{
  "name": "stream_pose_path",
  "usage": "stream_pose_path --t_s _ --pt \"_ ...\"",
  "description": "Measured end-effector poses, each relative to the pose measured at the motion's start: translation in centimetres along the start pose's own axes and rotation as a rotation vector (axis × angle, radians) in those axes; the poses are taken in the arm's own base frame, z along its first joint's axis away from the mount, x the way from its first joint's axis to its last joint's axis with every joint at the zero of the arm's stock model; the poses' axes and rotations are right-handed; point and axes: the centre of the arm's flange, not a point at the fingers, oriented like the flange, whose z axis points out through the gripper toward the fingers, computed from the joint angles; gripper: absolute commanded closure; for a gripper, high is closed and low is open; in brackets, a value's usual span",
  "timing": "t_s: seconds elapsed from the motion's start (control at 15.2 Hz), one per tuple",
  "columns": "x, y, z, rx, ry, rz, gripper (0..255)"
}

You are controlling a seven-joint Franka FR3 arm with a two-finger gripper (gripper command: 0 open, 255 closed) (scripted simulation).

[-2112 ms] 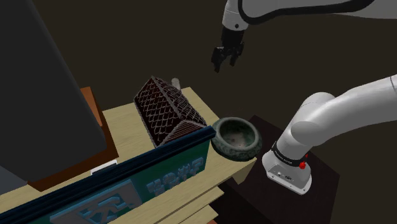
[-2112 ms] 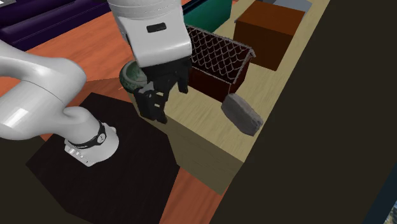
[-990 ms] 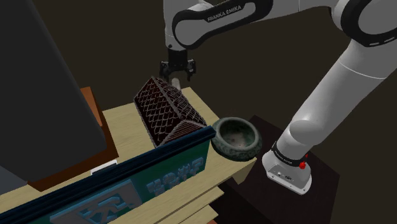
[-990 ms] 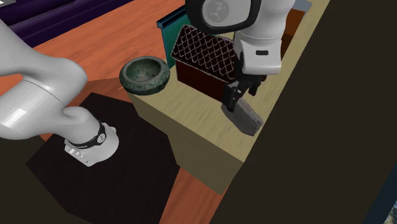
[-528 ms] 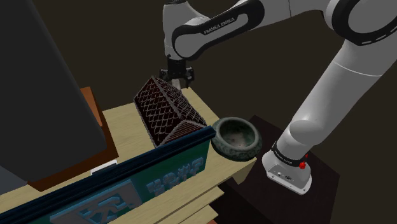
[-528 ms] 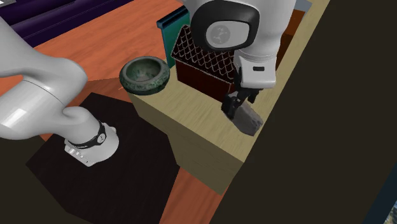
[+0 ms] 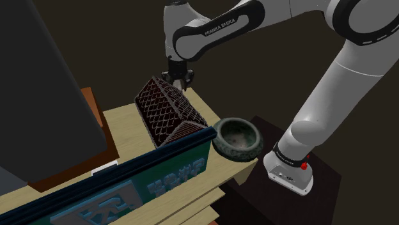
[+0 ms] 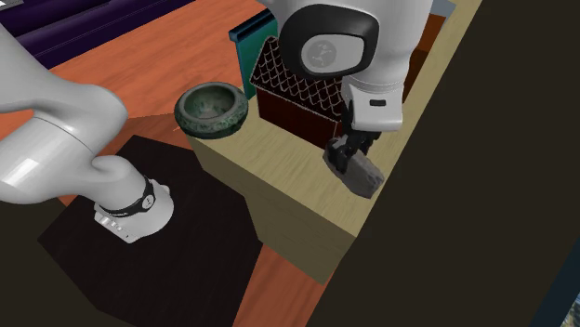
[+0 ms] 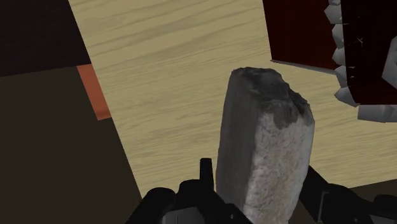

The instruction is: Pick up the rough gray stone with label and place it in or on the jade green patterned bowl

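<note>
The rough gray stone (image 8: 365, 177) lies on the pale wooden table (image 8: 279, 176), close to its edge on the second exterior view's right. My black gripper (image 8: 346, 153) has come down over one end of it. In the wrist view the stone (image 9: 264, 143) stands between the two fingers (image 9: 205, 170), which press its sides, so the gripper (image 9: 259, 177) is shut on it. The stone rests on the table (image 9: 172, 63). In the shoulder view the gripper (image 7: 177, 83) reaches down behind the toy house. The green patterned bowl (image 7: 238, 137) (image 8: 213, 107) sits at the table corner near my stand.
A dark red toy house with a lattice-patterned roof (image 7: 167, 112) (image 8: 302, 88) (image 9: 356, 57) stands right beside the stone, between it and the bowl. A long teal box (image 7: 160, 176) lies along the table's near side. A large dark panel (image 7: 38, 96) rises at the shoulder view's left.
The gripper has dropped the last bit onto the stone and its fingers have closed in against the stone's sides. The stone itself has not moved.
</note>
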Motion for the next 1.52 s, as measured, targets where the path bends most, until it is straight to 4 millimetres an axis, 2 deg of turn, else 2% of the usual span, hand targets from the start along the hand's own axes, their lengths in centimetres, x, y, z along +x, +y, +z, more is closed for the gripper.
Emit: stream_pose_path --t_s 0.66,1.52 --pt "0.0 0.0 -0.3 0.0 0.0 0.0 255" --pt "0.6 0.1 -6.9 0.0 0.0 0.0 255"
